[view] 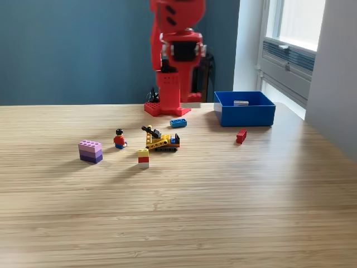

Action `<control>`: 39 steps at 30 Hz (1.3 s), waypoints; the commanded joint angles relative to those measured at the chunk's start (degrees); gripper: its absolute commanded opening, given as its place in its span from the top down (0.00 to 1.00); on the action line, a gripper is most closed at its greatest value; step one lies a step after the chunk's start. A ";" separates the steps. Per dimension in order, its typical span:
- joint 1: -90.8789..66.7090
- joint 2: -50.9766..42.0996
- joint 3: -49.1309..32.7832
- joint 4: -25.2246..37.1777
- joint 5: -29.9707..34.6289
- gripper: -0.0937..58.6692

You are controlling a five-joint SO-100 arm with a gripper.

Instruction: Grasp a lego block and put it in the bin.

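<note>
— Bricks were spread on the wooden table [234, 212] in front of your red arm [177, 50], operator. Which one did you want?

— What was nearest?

— A blue brick [178, 123] lay just before the arm's base, so it looked like the easiest reach. A red brick [241, 136] lay near the front wall of the bin [245, 114], on the exterior view's right, apart from it. Further toward the camera stood a yellow toy vehicle [162, 140], a small figure [120, 139], a yellow-and-white brick [143, 157] and a purple block [90, 151].

— And the claw?

— I could not tell if it was released or clenched; the arm was folded upright over its base and the jaws were not clearly visible (the top was cut by the frame).

— Anything in the bin?

— One small grey piece [241, 103] lay inside. The bin sat beside the base, probably so you needed only a short swing to drop a brick.
</note>
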 commanded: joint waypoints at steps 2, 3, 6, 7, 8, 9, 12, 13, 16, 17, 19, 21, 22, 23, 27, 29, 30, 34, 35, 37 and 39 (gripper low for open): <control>-19.51 9.14 2.37 1.14 3.87 1.00; -22.50 9.14 2.99 1.14 4.57 1.00; -31.03 9.14 4.66 1.14 5.71 1.00; -33.40 9.05 5.27 1.14 5.45 1.00; -35.16 9.05 5.71 1.14 5.10 1.00; -36.83 9.05 6.24 1.14 4.75 1.00; -41.75 9.05 7.38 1.14 3.60 1.00; -43.51 9.05 7.91 1.14 3.34 1.00; -48.78 9.05 9.49 1.14 2.11 1.00; -50.54 9.05 10.02 1.14 1.76 1.00; -53.17 8.96 10.72 1.14 1.14 1.00; -54.23 8.96 10.72 1.14 0.70 1.00; -54.23 8.96 10.46 1.14 0.62 1.00; -54.14 8.96 10.20 1.14 0.35 1.00; -54.32 8.96 10.02 1.14 -0.35 0.99; -54.32 8.96 9.93 1.14 -0.79 0.99; -54.32 8.96 9.93 1.14 -1.14 0.90; -54.58 8.96 10.37 1.23 -1.85 0.60; -54.58 8.96 10.37 1.23 -1.85 0.59; -54.58 8.96 10.28 1.23 -1.93 0.59; -54.67 8.96 10.20 1.23 -1.85 0.59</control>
